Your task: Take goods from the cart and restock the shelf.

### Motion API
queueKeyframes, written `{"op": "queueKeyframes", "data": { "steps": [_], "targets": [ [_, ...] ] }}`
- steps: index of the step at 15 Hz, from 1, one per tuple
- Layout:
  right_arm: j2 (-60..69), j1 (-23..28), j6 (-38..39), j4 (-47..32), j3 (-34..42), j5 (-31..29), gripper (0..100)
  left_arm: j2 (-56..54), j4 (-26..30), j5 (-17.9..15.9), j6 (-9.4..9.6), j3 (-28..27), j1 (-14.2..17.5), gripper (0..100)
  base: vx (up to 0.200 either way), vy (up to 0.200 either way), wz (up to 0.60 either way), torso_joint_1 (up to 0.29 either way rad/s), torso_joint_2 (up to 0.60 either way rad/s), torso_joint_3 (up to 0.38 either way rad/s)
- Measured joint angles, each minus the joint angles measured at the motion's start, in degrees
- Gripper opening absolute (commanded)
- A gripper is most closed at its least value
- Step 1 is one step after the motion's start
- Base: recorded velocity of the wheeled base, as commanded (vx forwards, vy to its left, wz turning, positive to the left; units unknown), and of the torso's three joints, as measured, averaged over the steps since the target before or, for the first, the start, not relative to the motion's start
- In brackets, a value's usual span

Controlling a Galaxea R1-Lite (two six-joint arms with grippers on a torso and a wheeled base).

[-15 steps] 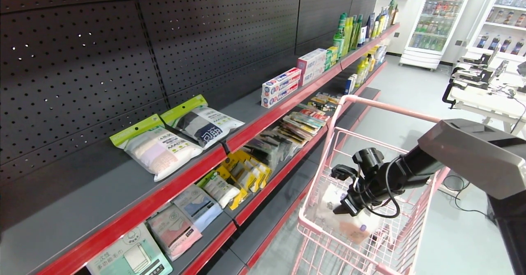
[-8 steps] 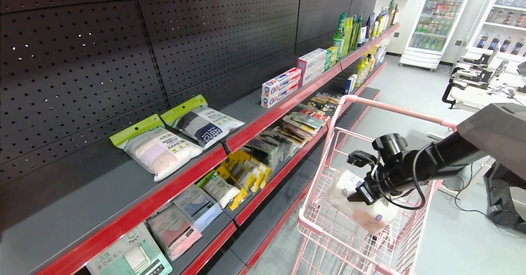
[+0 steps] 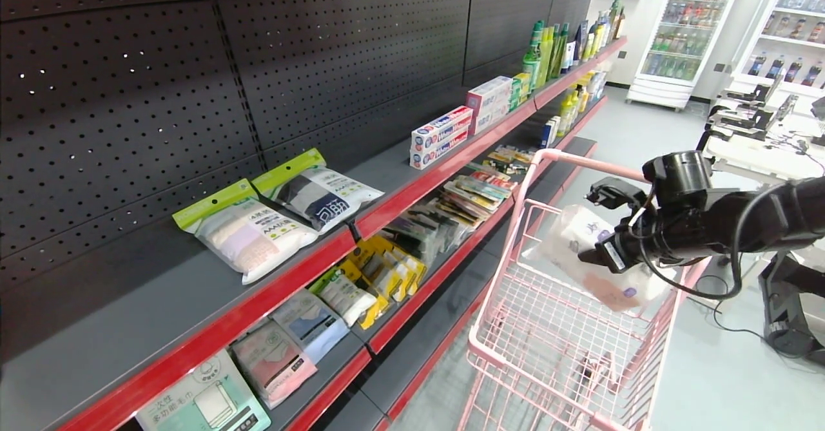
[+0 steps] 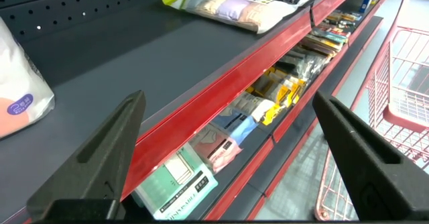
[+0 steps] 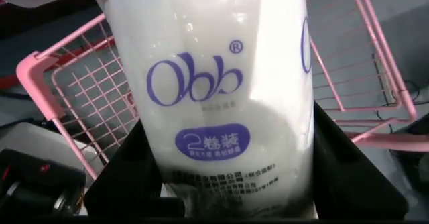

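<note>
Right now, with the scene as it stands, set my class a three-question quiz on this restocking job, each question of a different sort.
1. True or false: the right end effector holds the white pack over the pink cart.
2. The left end effector is: A open and empty; B shut on a box; C shut on a bottle.
3. How many green-topped packs lie on the upper grey shelf?
Key: 1 true; 2 A; 3 two.

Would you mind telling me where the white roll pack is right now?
In the head view, the white roll pack is on the right, held in the right hand above the pink cart, apart from the shelf.
</note>
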State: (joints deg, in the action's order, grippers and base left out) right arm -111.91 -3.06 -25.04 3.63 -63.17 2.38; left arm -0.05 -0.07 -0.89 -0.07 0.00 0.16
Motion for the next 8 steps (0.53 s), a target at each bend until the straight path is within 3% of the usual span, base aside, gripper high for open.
{"op": "queueKeyframes", "data": {
  "steps": [8],
  "targets": [
    [25.9, -2.7, 9.6, 0.8, 11.4, -3.4, 0, 0.0, 0.0, 0.0, 0.02, 0.0, 0.0, 100, 0.0, 0.0, 0.0, 0.0, 0.0, 0.0]
  ]
}}
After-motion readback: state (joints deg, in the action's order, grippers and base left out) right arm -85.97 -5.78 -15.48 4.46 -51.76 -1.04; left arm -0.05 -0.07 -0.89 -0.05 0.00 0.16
